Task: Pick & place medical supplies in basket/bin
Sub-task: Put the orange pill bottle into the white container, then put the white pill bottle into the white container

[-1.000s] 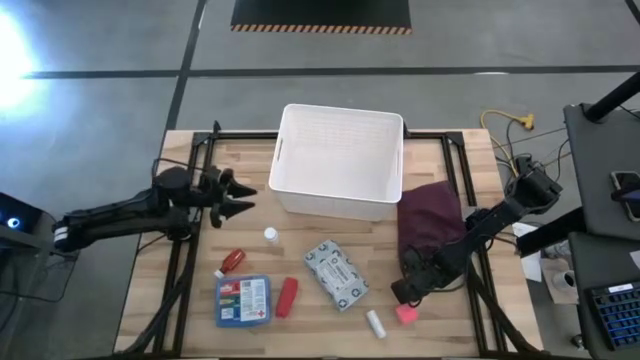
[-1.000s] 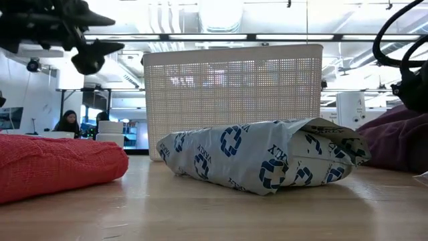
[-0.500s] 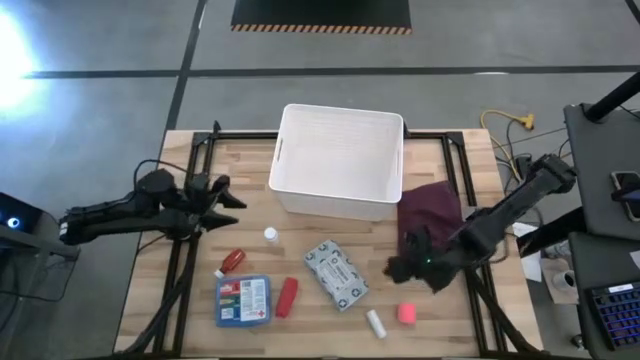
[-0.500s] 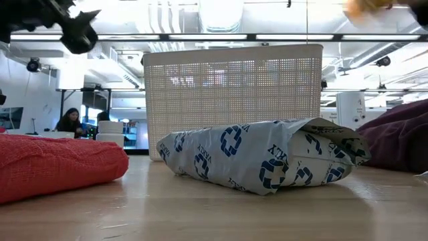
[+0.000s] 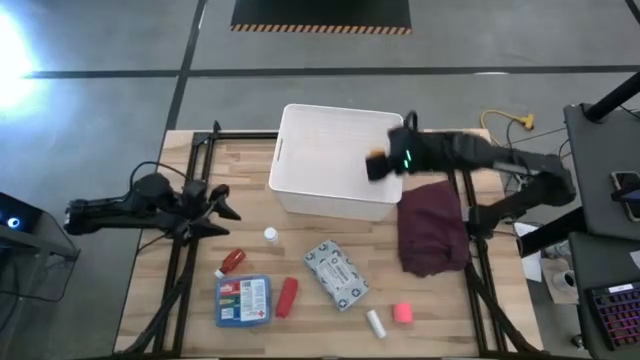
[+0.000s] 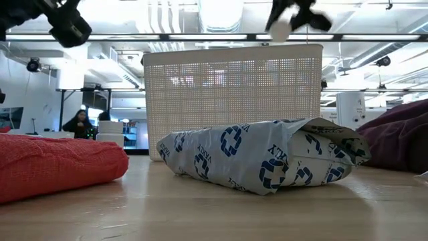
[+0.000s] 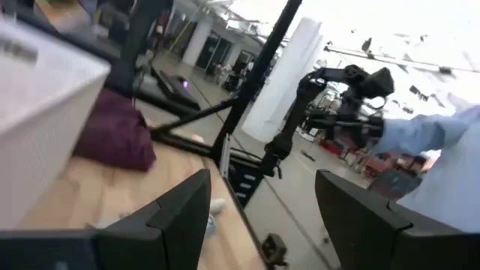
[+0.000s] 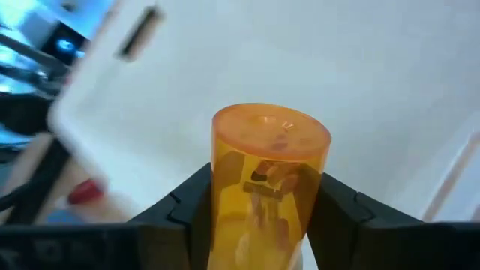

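Observation:
My right gripper hovers above the right part of the white tub and is shut on a small orange bottle; in the low view it shows above the tub's rim. My left gripper waits open above the table's left side, touching nothing. On the wood lie the blue first-aid box, red roll, small red bottle, patterned packet, white roll and pink roll. My right gripper pinches the orange bottle by its side wall between the two fingers, which lie across it. The arm reaches over from the table's right side. The bottle is lifted clear above the tub's inside, with its flat orange end pointing away from the wrist.
A maroon cloth lies right of the tub. A small white item sits in front of the tub. Black frame rails run along both sides of the table. A person shows far behind.
My right gripper has risen from beside the pink roll at the near right and swung toward the far edge, over the maroon cloth, to above the tub, carrying the orange bottle. My left gripper has drawn back a little toward the table's left edge.

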You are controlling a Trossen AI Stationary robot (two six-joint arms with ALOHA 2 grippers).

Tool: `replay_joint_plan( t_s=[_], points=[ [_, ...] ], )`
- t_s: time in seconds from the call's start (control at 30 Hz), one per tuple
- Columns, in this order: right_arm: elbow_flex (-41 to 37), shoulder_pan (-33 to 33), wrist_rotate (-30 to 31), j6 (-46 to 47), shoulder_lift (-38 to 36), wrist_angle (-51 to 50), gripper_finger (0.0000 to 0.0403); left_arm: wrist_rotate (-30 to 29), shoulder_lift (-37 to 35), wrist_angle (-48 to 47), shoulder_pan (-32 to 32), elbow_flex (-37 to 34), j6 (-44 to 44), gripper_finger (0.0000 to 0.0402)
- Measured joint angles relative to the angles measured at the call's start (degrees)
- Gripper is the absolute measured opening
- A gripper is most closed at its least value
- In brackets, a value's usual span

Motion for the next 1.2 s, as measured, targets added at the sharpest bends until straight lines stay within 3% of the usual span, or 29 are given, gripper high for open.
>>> replay_joint_plan(
  t_s=[0.13,0.37,0.6,0.9,1.2],
  points=[
    [0.0,-10.07,-8.66,-8.47,3.8,0.3,0.0163,-0.01,1.92,0.08,0.0,-0.02,-5.64,0.0223],
    [1.64,-11.87,-11.31,-18.92,9.76,0.1,0.0166,-0.21,4.37,0.52,0.0,0.01,-14.13,0.0223],
    [5.31,-11.76,-9.15,-38.46,14.28,-0.04,0.0213,-1.35,7.37,0.44,0.0,0.01,-17.13,0.0223],
    [13.17,-11.73,-4.05,-48.5,17.08,-2.4,0.0331,-6.68,9.31,-0.01,0.02,-0.01,-17.35,0.0223],
    [13.94,-4.43,1.33,-53.08,9.64,-9.36,0.0343,-12.05,11.43,-13.06,-0.11,0.47,-16.07,0.0223]
  ],
)
